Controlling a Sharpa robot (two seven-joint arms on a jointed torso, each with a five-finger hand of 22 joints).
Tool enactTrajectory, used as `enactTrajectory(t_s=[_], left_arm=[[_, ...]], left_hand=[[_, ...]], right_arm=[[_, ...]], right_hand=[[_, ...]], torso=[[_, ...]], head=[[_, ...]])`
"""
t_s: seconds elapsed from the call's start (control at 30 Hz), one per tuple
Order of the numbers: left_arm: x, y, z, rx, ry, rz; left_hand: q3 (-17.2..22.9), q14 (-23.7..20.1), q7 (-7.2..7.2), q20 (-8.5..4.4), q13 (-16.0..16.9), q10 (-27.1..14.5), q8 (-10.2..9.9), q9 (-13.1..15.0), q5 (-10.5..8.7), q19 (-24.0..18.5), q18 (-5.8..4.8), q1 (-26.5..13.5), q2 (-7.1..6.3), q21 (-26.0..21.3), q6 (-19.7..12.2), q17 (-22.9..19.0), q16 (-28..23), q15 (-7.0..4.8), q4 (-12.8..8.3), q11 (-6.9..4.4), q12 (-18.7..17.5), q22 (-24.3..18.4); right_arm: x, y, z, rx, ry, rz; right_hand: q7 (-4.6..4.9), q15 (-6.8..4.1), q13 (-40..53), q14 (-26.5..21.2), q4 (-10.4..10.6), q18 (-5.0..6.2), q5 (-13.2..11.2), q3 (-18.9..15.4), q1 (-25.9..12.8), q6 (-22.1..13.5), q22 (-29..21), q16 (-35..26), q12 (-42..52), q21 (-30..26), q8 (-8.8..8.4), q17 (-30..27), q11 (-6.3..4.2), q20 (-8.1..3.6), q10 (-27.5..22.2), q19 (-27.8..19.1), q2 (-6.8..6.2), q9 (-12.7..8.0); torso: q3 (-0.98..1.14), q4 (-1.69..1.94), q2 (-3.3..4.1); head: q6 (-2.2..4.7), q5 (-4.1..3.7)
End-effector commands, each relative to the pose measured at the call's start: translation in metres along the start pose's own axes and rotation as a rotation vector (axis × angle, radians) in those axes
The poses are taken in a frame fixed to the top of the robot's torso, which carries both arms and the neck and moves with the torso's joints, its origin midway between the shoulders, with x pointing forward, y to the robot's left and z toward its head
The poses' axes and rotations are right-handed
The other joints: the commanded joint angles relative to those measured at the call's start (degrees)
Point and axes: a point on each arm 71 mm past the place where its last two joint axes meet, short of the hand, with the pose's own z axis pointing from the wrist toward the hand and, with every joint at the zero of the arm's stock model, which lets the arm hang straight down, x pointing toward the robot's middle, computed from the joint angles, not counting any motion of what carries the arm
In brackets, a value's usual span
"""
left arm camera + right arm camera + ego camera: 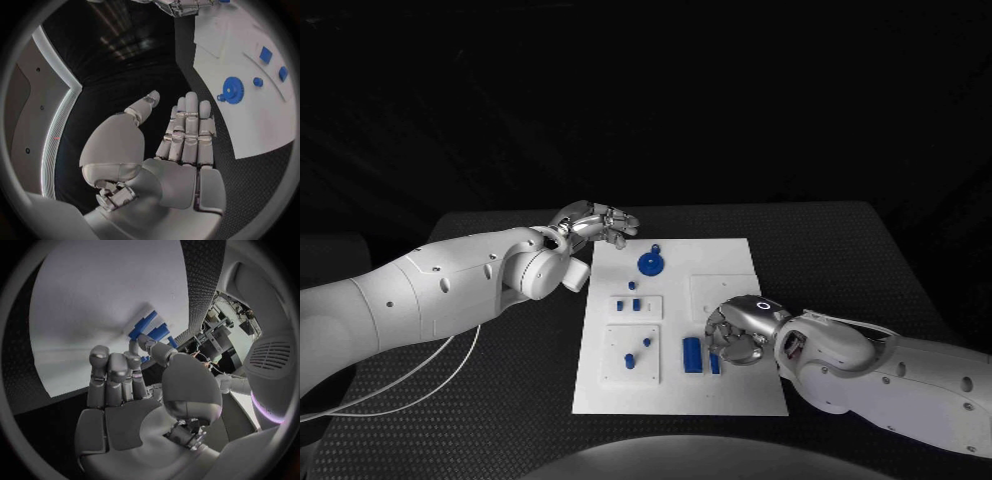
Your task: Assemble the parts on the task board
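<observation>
The white task board (733, 255) lies in the middle of the table. On it are a blue gear (651, 263), small blue pegs (633, 285) and two upright-lying blue bars (691, 355). My right hand (740, 330) is low over the board right beside the bars. In the right wrist view its fingers (112, 365) are curled and its thumb reaches the ends of the bars (150, 330), with nothing in the palm. My left hand (596, 222) hovers off the board's far left corner. Its fingers (187, 125) are stretched and hold nothing, with the gear (233, 90) ahead of them.
Two raised white squares (630, 352) on the board's left half carry small blue pieces. Another raised square (721, 288) lies just beyond my right hand. Black table surface (502, 420) surrounds the board, and a white cable (401, 385) hangs under my left arm.
</observation>
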Motion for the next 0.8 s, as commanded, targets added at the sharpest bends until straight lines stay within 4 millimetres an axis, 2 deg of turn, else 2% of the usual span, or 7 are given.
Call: enactTrajectory(t_s=[0.03,0.17,0.47,0.8], left_arm=[[0.003,-0.001,0.000,0.007,0.019,-0.001],[0.003,-0.001,0.000,0.007,0.021,-0.001],[0.002,-0.001,0.000,0.007,0.020,0.000],[0.003,-0.001,0.000,0.007,0.021,0.000]], left_hand=[[0.1,0.3,-0.05,-0.13,0.0,-0.4,0.4,-0.1,0.20,0.3,0.59,0.0,0.00,-0.2,-0.5,0.1,-0.4,0.13,0.3,0.01,0.1,0.1],[0.1,0.3,-0.05,-0.12,0.0,-0.4,0.4,-0.1,0.19,0.3,0.59,0.0,0.00,-0.3,-0.5,0.1,-0.4,0.14,0.3,0.01,0.1,0.1],[0.1,0.3,-0.04,-0.12,0.0,-0.4,0.4,-0.1,0.19,0.3,0.59,0.0,-0.02,-0.3,-0.5,0.1,-0.4,0.14,0.3,0.01,0.1,0.1],[0.1,0.3,-0.04,-0.12,0.0,-0.4,0.4,-0.1,0.19,0.3,0.59,0.0,-0.02,-0.3,-0.6,0.1,-0.4,0.14,0.3,0.01,0.1,0.2]], right_arm=[[0.002,-0.006,-0.001,-0.043,-0.008,0.021],[0.001,-0.010,-0.001,-0.064,-0.022,0.046],[0.008,-0.014,-0.003,-0.086,-0.027,0.046],[0.012,-0.019,-0.003,-0.082,-0.023,0.022]], right_hand=[[0.47,-0.35,0.0,0.0,-0.4,1.96,-0.3,-0.1,0.8,0.5,-0.1,-0.2,-0.1,0.2,0.08,0.0,-0.21,-0.19,0.3,0.0,0.08,0.0],[0.52,-0.28,0.0,0.0,-0.5,1.96,-0.3,-0.6,1.0,0.5,-0.1,-0.2,-0.2,0.2,0.06,0.0,-0.15,-0.13,0.3,-0.1,0.10,0.0],[0.54,-0.16,-0.1,-0.1,-0.8,1.96,-0.3,-1.8,1.8,0.5,0.0,-0.1,-0.3,0.4,0.10,0.0,-0.11,0.04,0.4,-0.4,0.49,-0.1],[0.52,-0.12,-0.1,-0.1,-0.8,1.96,-0.3,-2.1,2.1,0.6,0.0,-0.1,-0.4,0.4,0.14,0.1,-0.13,0.08,0.5,-0.4,0.60,-0.1]], torso=[[0.01,-0.05,0.00],[0.00,-0.05,0.01],[0.10,0.00,0.01],[0.01,-0.01,0.00]], head=[[0.01,-0.01],[0.06,-0.03],[-0.03,-0.05],[-0.04,-0.06]])
